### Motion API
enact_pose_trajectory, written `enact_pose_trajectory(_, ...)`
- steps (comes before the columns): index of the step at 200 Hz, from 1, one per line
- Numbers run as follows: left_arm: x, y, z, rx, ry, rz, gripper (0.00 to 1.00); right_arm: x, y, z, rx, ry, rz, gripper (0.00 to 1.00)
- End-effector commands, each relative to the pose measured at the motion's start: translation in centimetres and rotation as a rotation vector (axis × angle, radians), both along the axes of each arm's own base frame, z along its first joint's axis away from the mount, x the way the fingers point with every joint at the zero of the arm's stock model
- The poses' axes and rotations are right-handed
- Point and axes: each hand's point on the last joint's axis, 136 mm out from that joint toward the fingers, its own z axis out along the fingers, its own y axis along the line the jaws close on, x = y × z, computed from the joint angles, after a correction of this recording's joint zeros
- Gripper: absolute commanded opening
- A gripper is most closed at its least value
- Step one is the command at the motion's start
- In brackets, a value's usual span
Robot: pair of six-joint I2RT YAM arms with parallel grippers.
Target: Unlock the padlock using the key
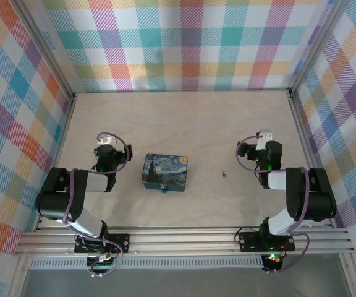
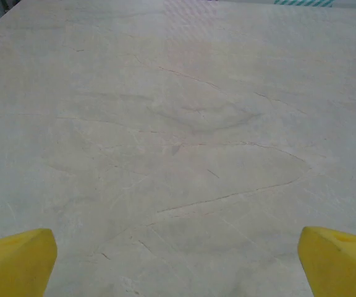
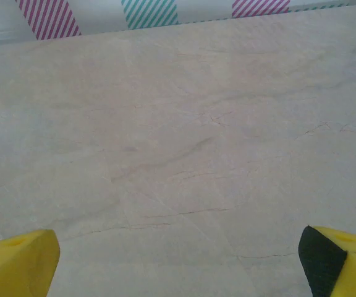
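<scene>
The padlock (image 1: 164,189) is a tiny teal body hanging at the near edge of a Starry-Night tin (image 1: 165,171) in the middle of the table. The key (image 1: 224,174) is a dark speck on the bare table right of the tin. My left gripper (image 1: 105,143) rests left of the tin, and my right gripper (image 1: 263,137) rests right of the key. Both are well apart from these things. In each wrist view the yellow fingertips (image 2: 17,260) (image 3: 17,260) stand wide apart over bare tabletop, with nothing between them.
The beige table (image 1: 184,124) is enclosed by plaid walls at the back, left and right. An aluminium rail (image 1: 184,238) carrying the arm bases runs along the near edge.
</scene>
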Motion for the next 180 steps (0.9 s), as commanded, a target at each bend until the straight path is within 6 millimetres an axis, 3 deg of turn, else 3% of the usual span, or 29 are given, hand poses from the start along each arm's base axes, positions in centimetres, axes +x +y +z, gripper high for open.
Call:
enact_pose_trajectory(1,0.4,0.3,0.5,-0.011,-0.019,0.004,1.00,0.2,0.0,0.6,-0.003,-0.027,-0.006,1.00)
enact_pose_trajectory(140,0.4,0.3,0.5,-0.013,-0.018,0.006,1.00,0.2,0.3,0.7,-0.003,-0.019,0.013,1.00)
enact_pose_trajectory(164,0.2,0.4,0.9,-0.016,-0.032,0.012,1.00,0.0,-0.2,2.0,-0.004,-0.011,-0.015,1.00)
enact_pose_trajectory(180,-0.3,0.3,2.8,-0.013,-0.050,0.005,1.00,-0.7,-0.8,3.3,0.002,0.016,-0.059,1.00)
